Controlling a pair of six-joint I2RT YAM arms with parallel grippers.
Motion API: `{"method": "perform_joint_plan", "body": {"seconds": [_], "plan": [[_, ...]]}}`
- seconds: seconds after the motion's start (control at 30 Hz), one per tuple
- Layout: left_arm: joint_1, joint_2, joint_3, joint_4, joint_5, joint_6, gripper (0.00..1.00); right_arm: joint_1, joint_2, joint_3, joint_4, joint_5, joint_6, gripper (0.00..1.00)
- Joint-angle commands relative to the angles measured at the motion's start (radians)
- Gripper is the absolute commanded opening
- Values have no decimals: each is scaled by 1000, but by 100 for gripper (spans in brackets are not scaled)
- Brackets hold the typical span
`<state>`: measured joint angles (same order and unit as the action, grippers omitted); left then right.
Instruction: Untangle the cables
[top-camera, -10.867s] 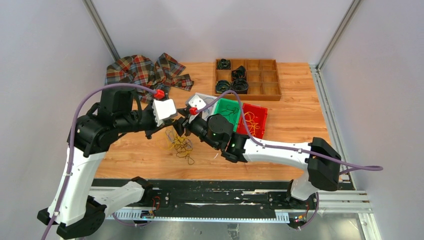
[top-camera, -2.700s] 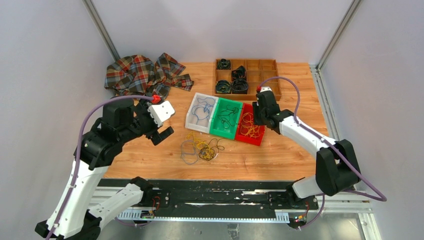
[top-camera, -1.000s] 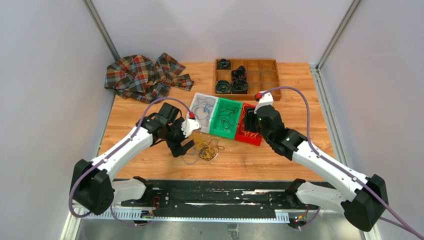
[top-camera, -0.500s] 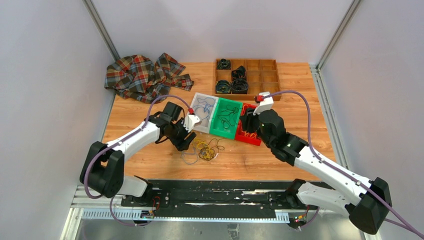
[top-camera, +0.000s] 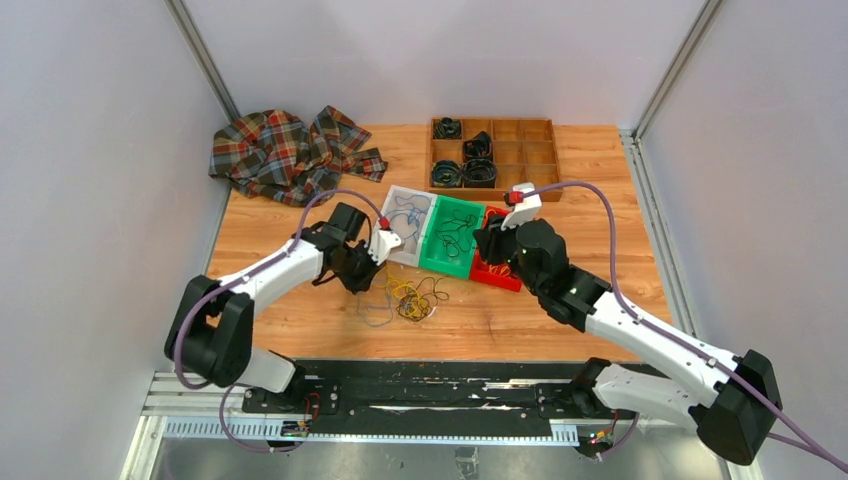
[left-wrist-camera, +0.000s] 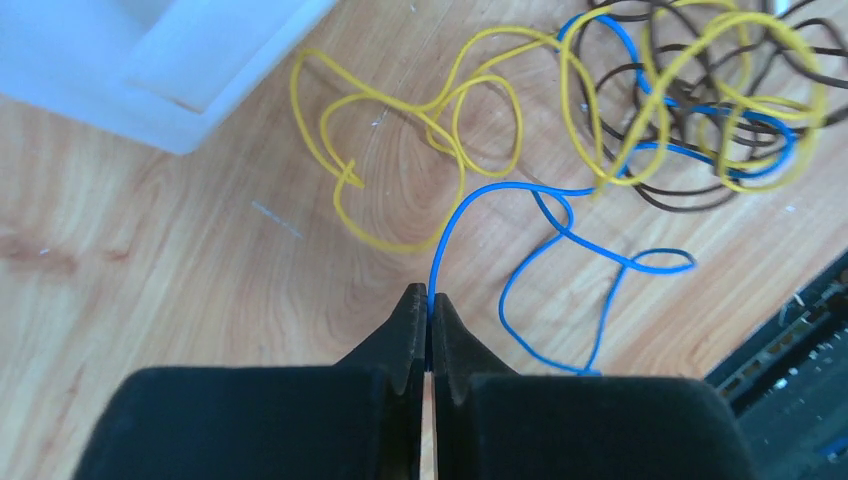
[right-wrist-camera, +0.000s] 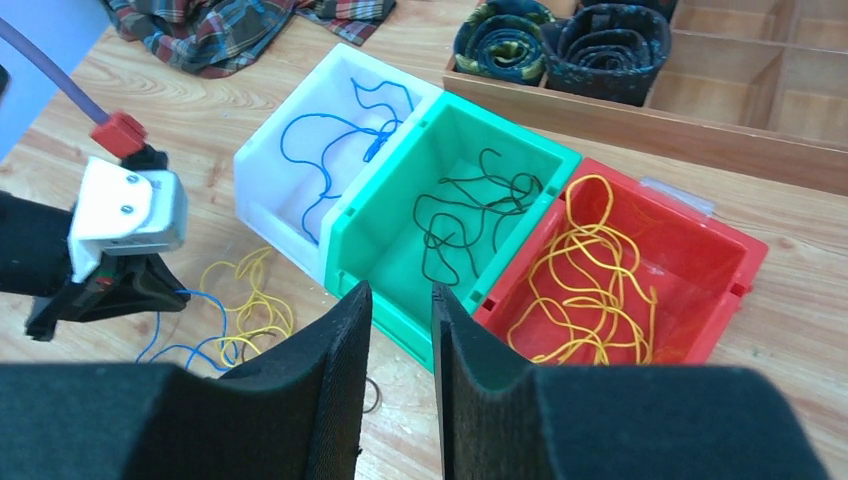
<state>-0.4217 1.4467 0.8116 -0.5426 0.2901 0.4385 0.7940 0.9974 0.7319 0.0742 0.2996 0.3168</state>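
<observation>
Pale grey walls close in a wooden table (top-camera: 600, 230), seen from above, with two arms reaching in from its near edge. On it I count one crumpled plaid cloth (top-camera: 280, 150) at the far left and one wooden tray (top-camera: 540, 160) at the back. The tray has twelve compartments, with four dark coiled rolls (top-camera: 478, 172) in the left ones. Three small bins sit side by side: white bin (top-camera: 420, 235), green bin (top-camera: 448, 263), red bin (top-camera: 497, 277). The cables (top-camera: 412, 298) lie as one loose clump on bare wood just in front of the white and green bins. The left gripper (top-camera: 368, 280) is down at the clump's left edge. The right gripper (top-camera: 485, 240) hangs over the green and red bins.

From the left wrist, light-grained wood fills the view, with a corner of the white bin at upper left. The fingers are pressed together on a blue cable (left-wrist-camera: 500, 186), which rises from their tips into a tangle of yellow loops (left-wrist-camera: 400, 247) and dark brown loops (left-wrist-camera: 690, 204).

From the right wrist, the bins line up below. Blue strands (right-wrist-camera: 330, 130) lie in the white one, black strands (right-wrist-camera: 460, 215) in the green and yellow-orange strands (right-wrist-camera: 590, 260) in the red. The two fingers stand parted by a narrow gap, with nothing between them.
</observation>
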Motion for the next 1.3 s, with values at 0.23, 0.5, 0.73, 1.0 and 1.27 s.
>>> {"method": "perform_joint_plan", "body": {"seconds": [0.23,0.5,0.73,1.0,1.27], "plan": [[4,-353,254,-384,80,69,1,132,98,14,230,-96,-96,39],[4,-394,537,-574,123,58,1,282,215,95,381,-261,-126,63],[3,-406,635,-619,158,25,1,371,346,197,450,-231,-149,64],[-6,-421,725,-681,199,39,0,376,469,265,499,-158,-183,58],[-8,-412,806,-679,195,43,0,378,546,210,526,-147,-150,57]]}}
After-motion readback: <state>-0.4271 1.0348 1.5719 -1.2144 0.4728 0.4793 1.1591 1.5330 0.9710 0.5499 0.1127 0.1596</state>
